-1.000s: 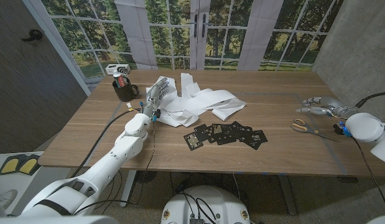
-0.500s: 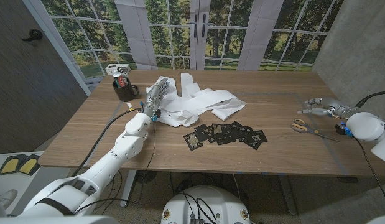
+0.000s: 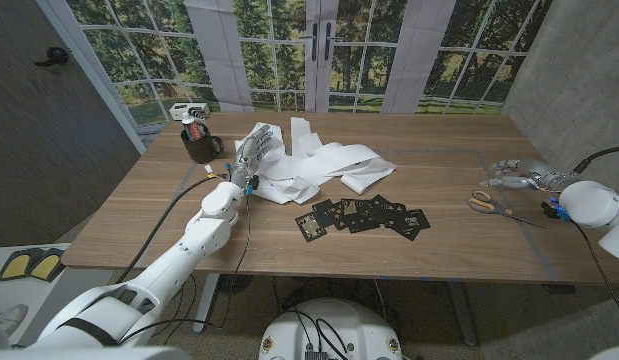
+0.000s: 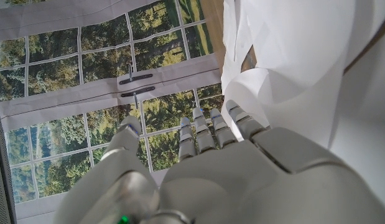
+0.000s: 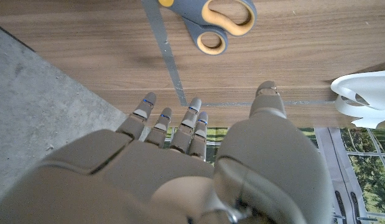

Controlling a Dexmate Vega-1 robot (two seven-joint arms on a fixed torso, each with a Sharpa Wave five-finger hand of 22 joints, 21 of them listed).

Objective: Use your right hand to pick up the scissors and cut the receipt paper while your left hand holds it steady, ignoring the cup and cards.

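From the head camera, the scissors [image 3: 492, 207] lie untouched near the desk's [image 3: 439, 250] right edge, handles toward the desk's middle, blades running out toward the right edge and slightly toward the front. The right hand [image 3: 513, 174] hovers just behind them, toward the far side, fingers spread and holding nothing; it is by far the nearer hand. Across the desk, the left hand [image 3: 251, 152] hovers over the heap of receipt paper [image 3: 324, 162] near the far left corner, beside the cup [image 3: 199, 143]. The cards [image 3: 364, 214] lie scattered between paper and scissors.

From the left wrist camera, the left hand [image 4: 229, 168] shows its fingers extended beside the white receipt paper [image 4: 292, 56]; they do not grip it, but whether they press on it cannot be told.

From the right wrist camera, the right hand [image 5: 180, 162] is empty, fingers loosely apart, with the scissors' [image 5: 208, 22] orange-lined handles just beyond the fingertips on the bare desk [image 5: 86, 56]. By this reading, the grasp calls for a short reach forward and down onto the handles.
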